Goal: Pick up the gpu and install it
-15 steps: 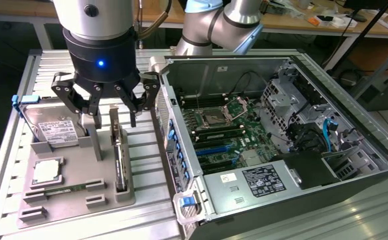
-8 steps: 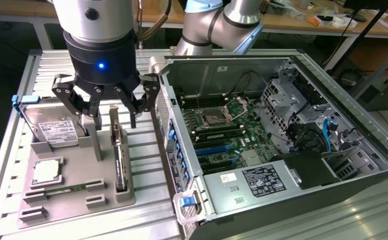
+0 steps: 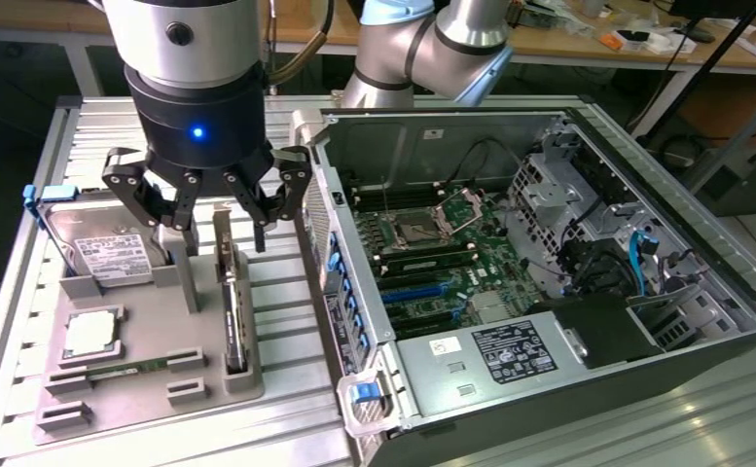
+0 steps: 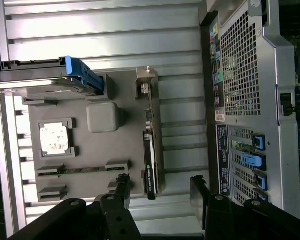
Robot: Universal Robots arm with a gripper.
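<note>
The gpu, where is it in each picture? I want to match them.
Exterior view: the gpu stands on edge in the grey tray, on the side nearest the computer case.
Wrist view: the gpu stands in its tray slot, between the square grey block and the case.
Shared landmark: the blue-railed hard drive on that tray.

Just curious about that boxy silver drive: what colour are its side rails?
The side rails are blue, best seen in the wrist view.

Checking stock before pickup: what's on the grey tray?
A hard drive, a processor chip, a memory stick and the graphics card standing on edge. The card's lower edge sits hidden in the tray.
</note>
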